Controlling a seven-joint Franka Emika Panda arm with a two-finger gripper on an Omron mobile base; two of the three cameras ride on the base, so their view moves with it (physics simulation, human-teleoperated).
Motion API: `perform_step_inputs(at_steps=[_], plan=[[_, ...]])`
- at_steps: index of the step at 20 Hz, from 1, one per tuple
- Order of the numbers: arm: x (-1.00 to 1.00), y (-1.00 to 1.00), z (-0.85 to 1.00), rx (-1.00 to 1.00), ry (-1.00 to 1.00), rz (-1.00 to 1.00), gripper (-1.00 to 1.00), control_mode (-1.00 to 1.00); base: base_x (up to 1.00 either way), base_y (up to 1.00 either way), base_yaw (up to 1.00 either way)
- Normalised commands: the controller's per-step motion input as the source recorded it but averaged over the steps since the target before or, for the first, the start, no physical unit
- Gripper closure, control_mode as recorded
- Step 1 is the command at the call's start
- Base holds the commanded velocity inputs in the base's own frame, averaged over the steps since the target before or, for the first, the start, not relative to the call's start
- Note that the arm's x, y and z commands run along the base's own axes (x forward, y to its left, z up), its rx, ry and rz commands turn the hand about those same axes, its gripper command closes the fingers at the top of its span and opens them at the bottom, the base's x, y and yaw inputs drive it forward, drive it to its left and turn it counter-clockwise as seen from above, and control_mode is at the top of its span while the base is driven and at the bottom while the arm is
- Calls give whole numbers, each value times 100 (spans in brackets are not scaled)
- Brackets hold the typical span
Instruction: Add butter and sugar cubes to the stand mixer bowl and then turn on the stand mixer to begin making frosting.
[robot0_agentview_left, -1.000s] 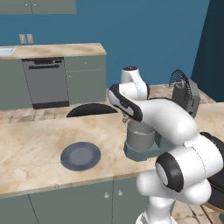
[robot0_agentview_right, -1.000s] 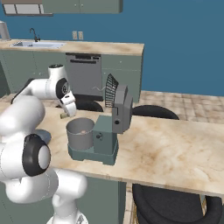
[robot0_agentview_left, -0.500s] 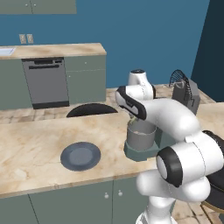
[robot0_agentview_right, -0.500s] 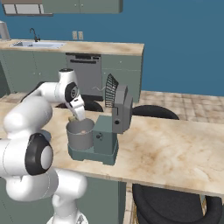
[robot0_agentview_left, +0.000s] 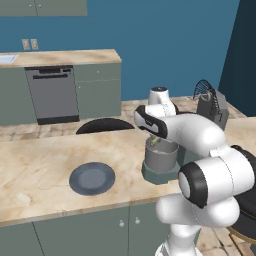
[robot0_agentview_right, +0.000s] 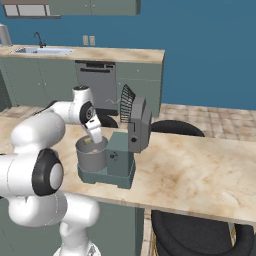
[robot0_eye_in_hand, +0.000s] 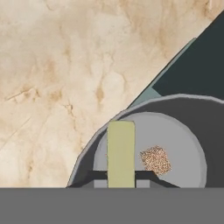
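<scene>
I see my two-finger gripper (robot0_eye_in_hand: 120, 176) pinching the thin pale-yellow butter stick (robot0_eye_in_hand: 120, 153), its fingers pressed narrow against the stick's sides. The stick hangs over the mouth of the plain grey metal cylindrical bowl (robot0_eye_in_hand: 192, 131), and from the left base camera the gripper (robot0_agentview_left: 154, 141) sits right at the bowl's (robot0_agentview_left: 161, 156) rim. A small speckled brown sugar cube (robot0_eye_in_hand: 155, 159) lies on the bowl's floor beside the stick. The bowl stands on the flat base of the dark grey-green boxy stand mixer (robot0_agentview_right: 131, 145), on the beige marble counter (robot0_agentview_right: 200, 175). A flat dark grey-blue round plate (robot0_agentview_left: 92, 178) lies well apart to the left.

Home kitchen, marble counter (robot0_agentview_left: 35, 175), dishwasher (robot0_agentview_left: 52, 95), sink (robot0_agentview_right: 40, 50), cabinets (robot0_agentview_right: 140, 90)
</scene>
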Motion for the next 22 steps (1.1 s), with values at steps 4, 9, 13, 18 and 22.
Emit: perform_step_inputs(at_steps=[4,9,13,18,22], plan=[[21,-18,-31,0,0,-2,100,-100,0,0,0],[12,-5,-40,0,0,-1,100,-100,0,0,0],[20,0,-44,0,0,-2,-100,-100,0,0,0],[4,-18,-11,0,0,-1,-100,-100,0,0,0],[-14,-21,23,0,0,0,-100,-100,0,0,0]])
